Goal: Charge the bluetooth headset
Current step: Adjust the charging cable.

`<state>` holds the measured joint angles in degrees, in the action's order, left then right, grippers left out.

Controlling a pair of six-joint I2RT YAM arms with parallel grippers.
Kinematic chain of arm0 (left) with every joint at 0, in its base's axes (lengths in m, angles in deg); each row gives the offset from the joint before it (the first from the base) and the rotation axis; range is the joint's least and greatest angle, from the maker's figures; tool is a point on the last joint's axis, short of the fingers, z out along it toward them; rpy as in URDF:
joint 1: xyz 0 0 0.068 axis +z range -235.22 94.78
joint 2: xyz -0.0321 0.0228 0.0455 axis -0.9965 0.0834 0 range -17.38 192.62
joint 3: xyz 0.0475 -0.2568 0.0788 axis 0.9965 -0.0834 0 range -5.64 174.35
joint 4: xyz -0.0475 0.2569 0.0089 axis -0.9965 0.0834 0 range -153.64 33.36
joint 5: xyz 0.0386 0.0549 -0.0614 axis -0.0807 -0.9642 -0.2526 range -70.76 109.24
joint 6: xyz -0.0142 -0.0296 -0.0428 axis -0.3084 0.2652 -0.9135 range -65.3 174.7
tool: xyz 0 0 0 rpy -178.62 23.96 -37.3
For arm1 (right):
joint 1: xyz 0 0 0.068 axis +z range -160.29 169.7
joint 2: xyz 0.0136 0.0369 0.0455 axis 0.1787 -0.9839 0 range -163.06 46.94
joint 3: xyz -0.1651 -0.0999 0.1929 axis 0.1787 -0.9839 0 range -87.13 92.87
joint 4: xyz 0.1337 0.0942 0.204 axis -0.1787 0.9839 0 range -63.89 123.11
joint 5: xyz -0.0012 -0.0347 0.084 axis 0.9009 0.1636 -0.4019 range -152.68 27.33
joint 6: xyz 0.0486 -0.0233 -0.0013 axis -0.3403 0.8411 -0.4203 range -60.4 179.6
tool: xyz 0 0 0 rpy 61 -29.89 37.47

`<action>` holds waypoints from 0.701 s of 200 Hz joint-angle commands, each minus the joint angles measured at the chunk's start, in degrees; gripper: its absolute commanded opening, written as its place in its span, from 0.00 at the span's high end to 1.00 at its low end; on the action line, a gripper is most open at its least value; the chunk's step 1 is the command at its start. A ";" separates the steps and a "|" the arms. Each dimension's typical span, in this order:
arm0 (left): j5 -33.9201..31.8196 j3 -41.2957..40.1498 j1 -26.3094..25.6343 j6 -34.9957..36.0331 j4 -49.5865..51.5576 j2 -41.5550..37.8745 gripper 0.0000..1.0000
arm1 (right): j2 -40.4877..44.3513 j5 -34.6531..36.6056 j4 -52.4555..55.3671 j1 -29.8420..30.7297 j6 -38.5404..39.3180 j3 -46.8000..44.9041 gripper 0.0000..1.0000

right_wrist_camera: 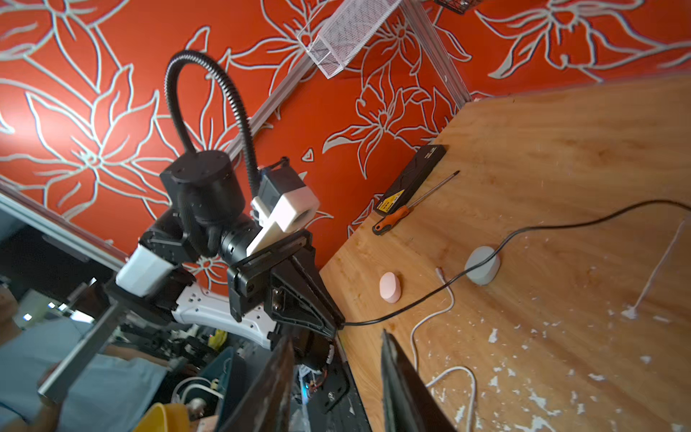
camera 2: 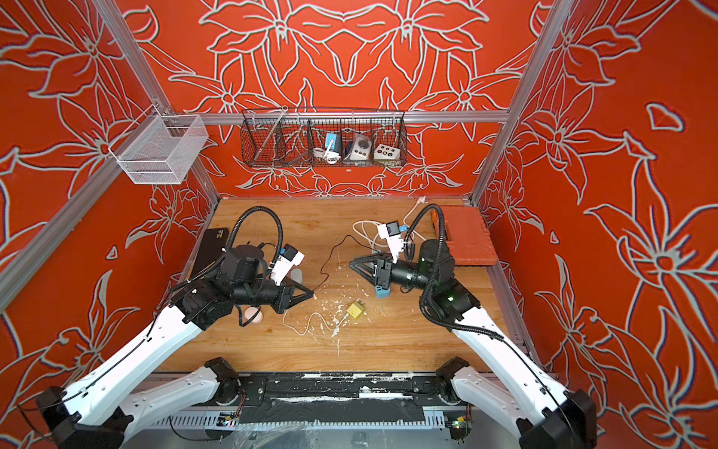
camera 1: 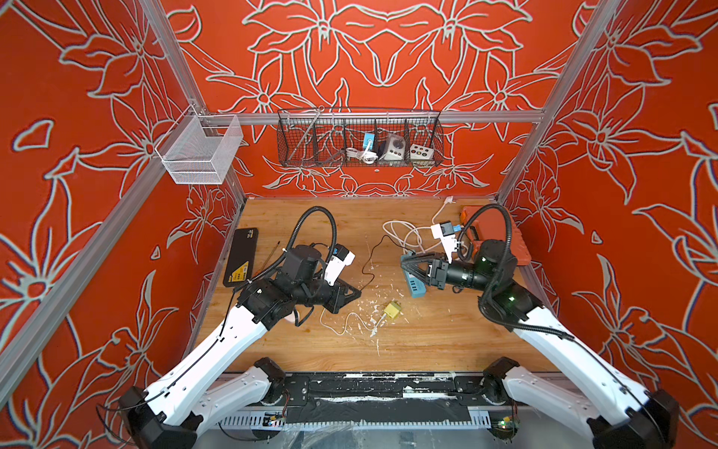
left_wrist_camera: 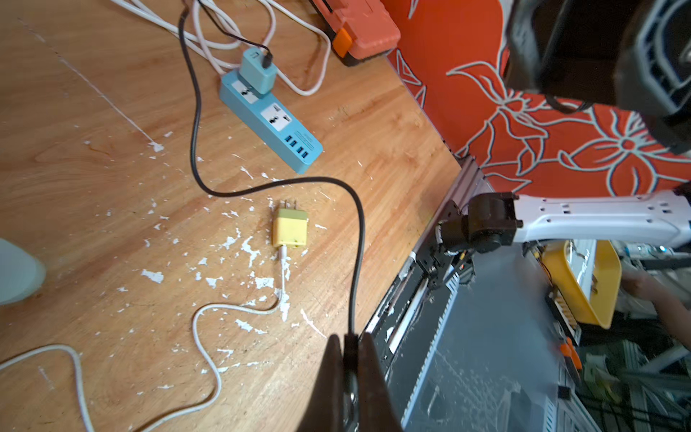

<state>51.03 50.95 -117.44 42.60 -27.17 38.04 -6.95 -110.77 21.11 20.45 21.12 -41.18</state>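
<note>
Where the two dark fingers of the left gripper (left_wrist_camera: 351, 338) meet, you see them pressed flat together on the free end of the black cable (left_wrist_camera: 194, 123), with no gap left between them. From that grip the cable curves across the table (camera 1: 427, 342) and ends in the teal adapter (left_wrist_camera: 258, 73), which is plugged into the socket end of the blue power strip (left_wrist_camera: 269, 119). The right gripper (camera 1: 405, 262) stands partly open with nothing between its jaws. In both top views it hangs over the adapter end of the strip, and the left wrist view shows strip and adapter uncovered, so it touches neither. Two small rounded items lie on the left half of the table near the left gripper: a pink oval case (right_wrist_camera: 390, 287) and a grey round case (right_wrist_camera: 482, 264), the cable passing by the grey one. You cannot tell from these views which of them is the headset; neither is gripped or plugged in. Between the two grippers lies a yellow adapter (left_wrist_camera: 289, 232), unplugged, with a white cable (left_wrist_camera: 209, 310) trailing from it. At the left wall lie a screwdriver (right_wrist_camera: 411, 209) and a flat black box (right_wrist_camera: 415, 175), and a red tool case (left_wrist_camera: 359, 26) sits at the right wall.
</note>
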 commanded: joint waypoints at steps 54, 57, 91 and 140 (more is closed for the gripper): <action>15.08 3.95 0.32 8.02 8.44 5.82 1.00 | -6.44 -6.38 9.82 7.06 18.57 3.26 0.52; 15.52 3.93 0.32 8.17 8.38 5.84 1.00 | -6.66 -6.72 9.48 7.20 18.59 3.34 0.51; 18.16 4.30 0.28 9.28 8.11 5.36 1.00 | -9.39 -9.09 9.97 9.40 20.31 5.17 0.50; 20.17 4.08 0.32 9.46 7.35 4.55 1.00 | -12.96 -10.63 11.16 12.80 21.75 6.44 0.47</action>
<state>68.03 54.01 -117.40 50.23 -19.98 43.77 -19.06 -118.92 30.88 31.99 39.94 -36.37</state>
